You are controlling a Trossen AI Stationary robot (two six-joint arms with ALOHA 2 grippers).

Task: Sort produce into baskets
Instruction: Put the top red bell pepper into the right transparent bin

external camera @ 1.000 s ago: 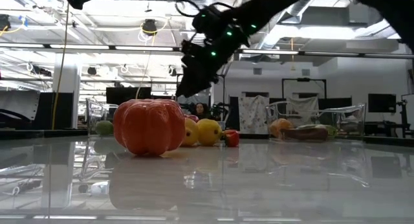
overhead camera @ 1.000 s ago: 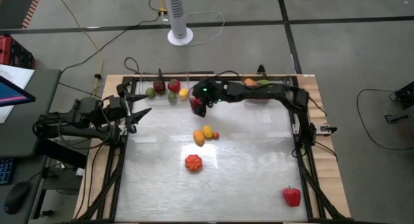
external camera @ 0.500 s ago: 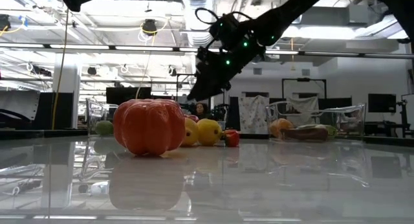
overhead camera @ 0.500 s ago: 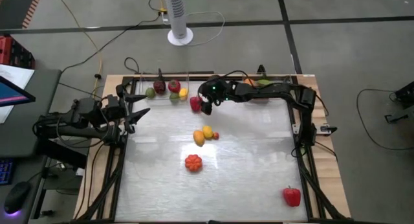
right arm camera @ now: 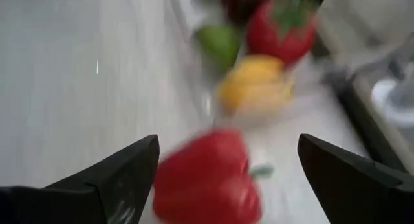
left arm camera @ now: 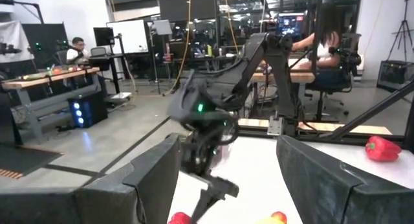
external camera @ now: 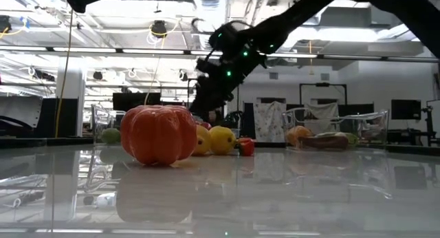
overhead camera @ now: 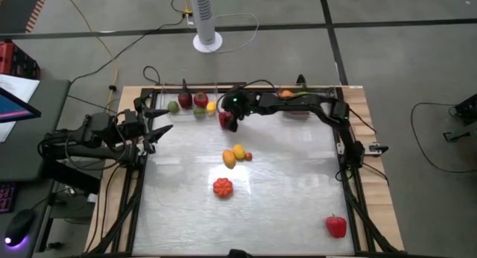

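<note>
My right gripper (overhead camera: 228, 118) is open, low over the table's far middle, just outside the left clear basket (overhead camera: 173, 94). A red pepper (right arm camera: 207, 179) lies on the table between its spread fingers; it also shows in the high view (overhead camera: 223, 120). That basket holds a dark red fruit, a red pepper (right arm camera: 281, 26), a lemon (right arm camera: 255, 88) and two limes (right arm camera: 220, 43). The right basket (overhead camera: 299, 112) at the far right holds an orange fruit (overhead camera: 287, 95). My left gripper (overhead camera: 159, 131) waits, open and empty, at the table's left edge.
On the table's middle lie an orange tomato (overhead camera: 222, 186), a lemon (overhead camera: 239, 151), an orange-yellow fruit (overhead camera: 229, 159) and a small red one (overhead camera: 249, 156). Another red pepper (overhead camera: 336, 226) lies near the near right corner. A dark frame borders the table.
My right gripper drew back a little toward the table's right edge, then returned toward the left basket and now stands over the red pepper. The pepper has stayed on the table in about the same place.
</note>
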